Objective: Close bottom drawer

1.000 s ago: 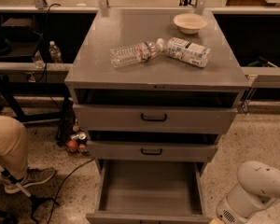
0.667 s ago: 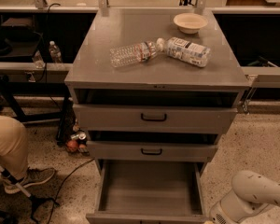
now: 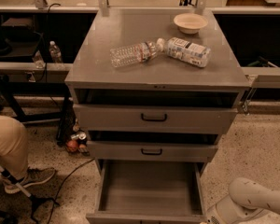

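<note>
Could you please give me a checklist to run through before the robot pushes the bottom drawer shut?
1. The bottom drawer is pulled out, ready to push: ok.
2. Its tray holds nothing that could jam: ok.
3. The gripper aligned with the front: cannot tell; out of view, only the white arm shows lower right.
4. Drawer front unobstructed: cannot tell; cropped.
5. The person's leg, left, apart from the drawer: ok.

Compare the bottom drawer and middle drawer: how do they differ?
The bottom drawer is pulled far out, inside showing; the middle drawer juts slightly. The middle drawer's handle shows; the bottom drawer's is cropped. Both grey. The gripper is out of frame; the arm sits lower right.
</note>
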Robot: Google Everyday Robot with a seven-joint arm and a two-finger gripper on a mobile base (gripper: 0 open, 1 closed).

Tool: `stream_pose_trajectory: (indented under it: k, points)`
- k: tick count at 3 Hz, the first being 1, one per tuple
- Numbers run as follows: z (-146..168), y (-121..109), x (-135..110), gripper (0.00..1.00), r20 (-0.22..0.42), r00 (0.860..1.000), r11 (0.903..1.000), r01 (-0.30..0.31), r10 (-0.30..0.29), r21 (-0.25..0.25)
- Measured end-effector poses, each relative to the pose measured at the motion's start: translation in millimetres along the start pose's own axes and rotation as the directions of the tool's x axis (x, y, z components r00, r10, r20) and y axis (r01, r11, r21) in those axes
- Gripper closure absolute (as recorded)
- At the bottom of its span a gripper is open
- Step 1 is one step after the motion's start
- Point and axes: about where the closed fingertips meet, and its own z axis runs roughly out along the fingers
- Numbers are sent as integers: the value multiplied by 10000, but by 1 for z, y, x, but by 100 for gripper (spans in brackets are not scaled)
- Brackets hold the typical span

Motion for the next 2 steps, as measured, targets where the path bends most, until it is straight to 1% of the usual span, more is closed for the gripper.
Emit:
stream_pose_trajectory:
  k: [1,2]
  points:
    - [11,-8,3,0,60,9998,9995,-197,199,-253]
    - [48,-39,3,25,258,9987,9955,-419,442,-848]
